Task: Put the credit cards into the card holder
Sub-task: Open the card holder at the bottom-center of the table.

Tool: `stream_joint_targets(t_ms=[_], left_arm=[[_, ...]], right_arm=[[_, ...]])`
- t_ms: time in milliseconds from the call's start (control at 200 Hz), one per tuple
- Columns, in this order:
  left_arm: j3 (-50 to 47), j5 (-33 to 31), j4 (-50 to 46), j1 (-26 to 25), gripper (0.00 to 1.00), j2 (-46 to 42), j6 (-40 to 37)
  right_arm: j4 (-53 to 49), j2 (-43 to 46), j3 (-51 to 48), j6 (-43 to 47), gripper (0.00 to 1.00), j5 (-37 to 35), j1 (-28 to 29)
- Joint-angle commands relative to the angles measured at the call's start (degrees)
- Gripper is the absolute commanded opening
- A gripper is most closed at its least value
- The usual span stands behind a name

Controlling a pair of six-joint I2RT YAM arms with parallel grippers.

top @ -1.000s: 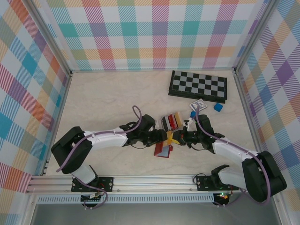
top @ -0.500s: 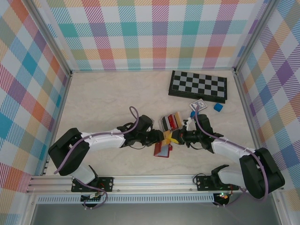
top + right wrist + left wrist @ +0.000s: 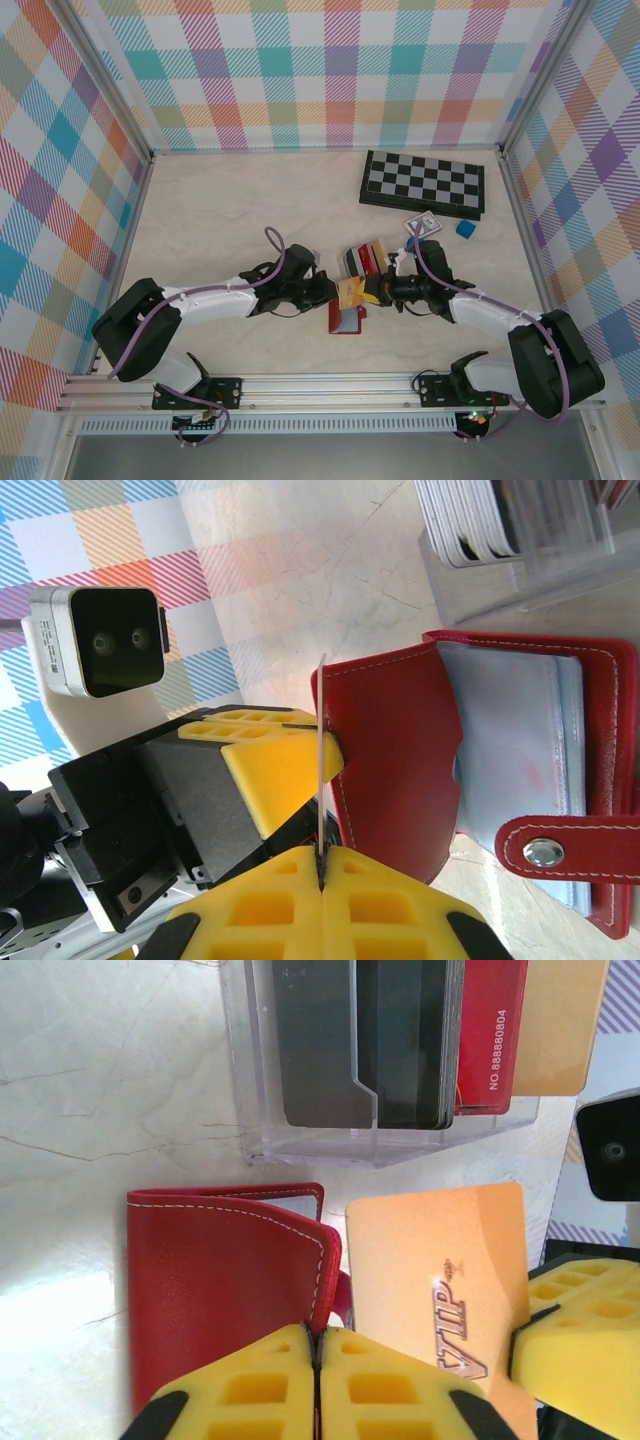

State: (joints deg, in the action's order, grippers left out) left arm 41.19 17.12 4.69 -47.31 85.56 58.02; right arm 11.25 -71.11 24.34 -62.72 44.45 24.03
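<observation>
- Left gripper [image 3: 318,1385]: jaws pressed together, pinching the cover edge of the red card holder [image 3: 220,1280].
- Right gripper [image 3: 322,880]: jaws clamped on the orange credit card [image 3: 440,1270], just beside that cover.

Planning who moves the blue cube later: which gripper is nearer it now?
Right. The right gripper, shut on the orange card, lies left of the blue cube, toward the arm bases. The left gripper is farther left, across that card, pinching the card holder.
</observation>
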Motion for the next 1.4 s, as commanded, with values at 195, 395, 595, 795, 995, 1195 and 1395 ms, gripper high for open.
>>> stream_joint_targets(t_ms=[195, 395, 595, 795, 995, 1195, 1395], left_arm=[[-2.78, -0.07, -7.13, 2.50, 0.00, -2.93, -2.38], [-4.36, 0.15, -12.86, 5.84, 0.00, -7.15, -6.32], [-4.55, 0.98, -16.33, 7.23, 0.00, -7.95, -9.61], [-3.52, 1.47, -17.43, 7.32, 0.00, -6.13, -11.89], [-2.52, 2.44, -16.79, 7.32, 0.00, -4.22, -11.99], [-2.56, 2.38, -16.04, 7.32, 0.00, -3.99, -11.15], [-2.87, 2.12, -15.58, 7.32, 0.00, -3.89, -10.42]], right_arm=[[-21.03, 0.49, 8.51, 13.54, 0.01, -7.87, 2.70], [-36.74, -2.14, 17.14, 21.73, 0.01, -24.51, 11.67], [-45.99, -7.58, 23.24, 24.05, 0.00, -38.18, 17.59], [-46.58, -3.66, 21.92, 25.14, 0.00, -41.12, 16.82], [-45.56, -3.65, 20.32, 25.44, 0.00, -39.09, 15.96], [-40.96, -4.65, 18.49, 23.85, 0.00, -35.55, 15.96], [-40.24, -5.17, 18.31, 23.91, 0.00, -33.74, 15.96]])
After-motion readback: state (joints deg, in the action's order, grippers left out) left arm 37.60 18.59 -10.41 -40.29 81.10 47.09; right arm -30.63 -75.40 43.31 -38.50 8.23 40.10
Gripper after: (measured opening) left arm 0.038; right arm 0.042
